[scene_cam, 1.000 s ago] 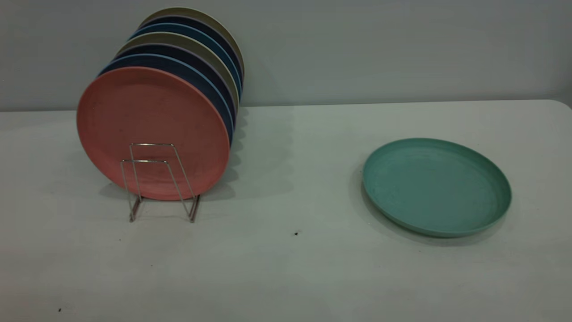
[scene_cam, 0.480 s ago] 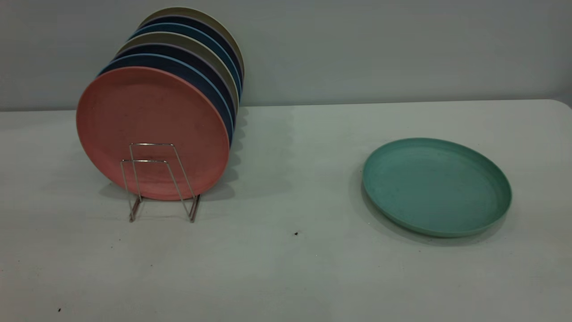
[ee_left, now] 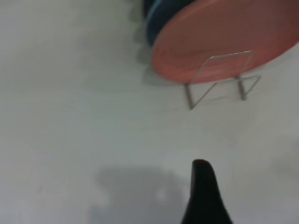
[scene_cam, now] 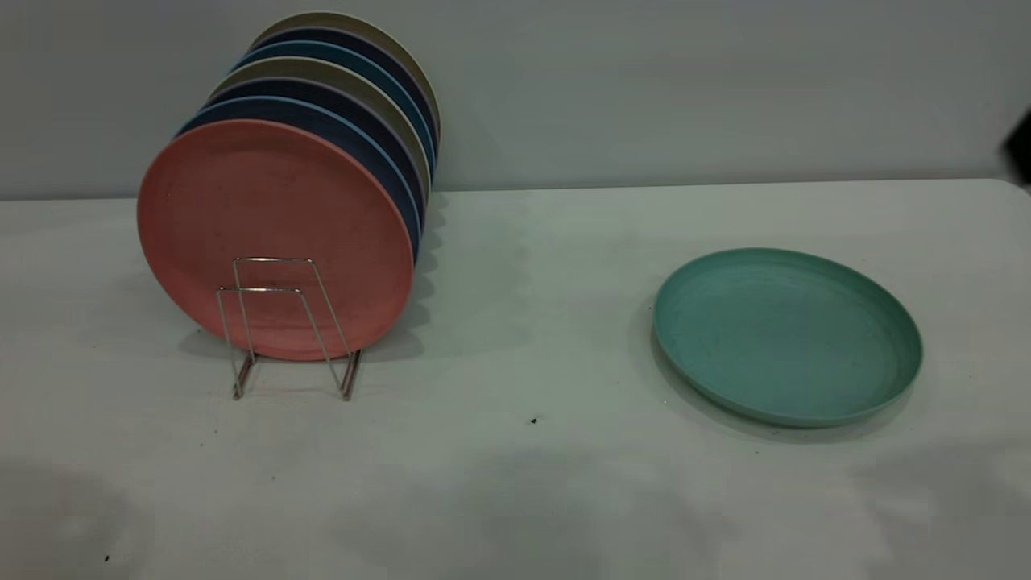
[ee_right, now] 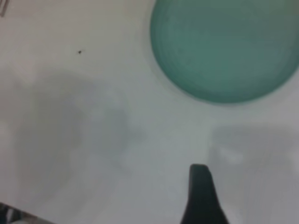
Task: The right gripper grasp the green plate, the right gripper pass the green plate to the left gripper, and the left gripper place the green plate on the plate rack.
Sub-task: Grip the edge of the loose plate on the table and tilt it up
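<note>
The exterior view looks down at a slant across the pale grey tabletop (scene_cam: pixel 515 483) toward a grey back wall (scene_cam: pixel 685 80), from fairly close. The left wrist view looks down from above at the thin silver wire rack (ee_left: pixel 219 77) holding a salmon-pink round plate (ee_left: pixel 224 32), both shared with the exterior view (scene_cam: pixel 282 322). The right wrist view looks down on the round matte teal-green plastic plate (ee_right: pixel 226 46), shared likewise (scene_cam: pixel 785 334).

Rear plates (scene_cam: pixel 338 48) mostly hidden
</note>
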Robot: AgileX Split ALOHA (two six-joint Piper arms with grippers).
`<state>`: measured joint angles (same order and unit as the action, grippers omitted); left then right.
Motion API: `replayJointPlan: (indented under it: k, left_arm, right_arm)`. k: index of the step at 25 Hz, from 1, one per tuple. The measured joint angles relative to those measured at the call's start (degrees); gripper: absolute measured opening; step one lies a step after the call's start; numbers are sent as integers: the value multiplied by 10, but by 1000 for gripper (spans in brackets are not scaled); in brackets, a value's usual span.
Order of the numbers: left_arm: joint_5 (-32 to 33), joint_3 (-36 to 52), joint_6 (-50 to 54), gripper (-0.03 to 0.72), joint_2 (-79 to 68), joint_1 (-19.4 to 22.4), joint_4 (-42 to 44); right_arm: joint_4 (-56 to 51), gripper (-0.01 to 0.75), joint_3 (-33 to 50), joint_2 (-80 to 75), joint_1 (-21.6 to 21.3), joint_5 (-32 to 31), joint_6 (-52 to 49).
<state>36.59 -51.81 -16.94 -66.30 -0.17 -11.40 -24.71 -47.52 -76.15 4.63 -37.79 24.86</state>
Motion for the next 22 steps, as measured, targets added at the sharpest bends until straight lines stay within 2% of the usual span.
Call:
replayJointPlan:
  k: [6,8,11,16,22]
  left_arm:
    - [-44,-16,-57,528,-95,-61,-67]
    - [-61,-17,-61,528,-123,-84,-83]
    - [-91,-17,-61,528,-165,-115,-103]
    - [-148,-23,-61,528,-232,-161,-139]
    - [-160,-44,-62,528,-284,-198,-156]
  right_arm:
    - [-71,536,-28,-138,-3,36,71]
    - [-89,535,-42,-177,-15,38,81]
    - [-123,535,-64,-222,-50,40,110]
    - [-233,535,-104,-307,-112,16,217]
    - [-317,534,-155,-419,-176,7,293]
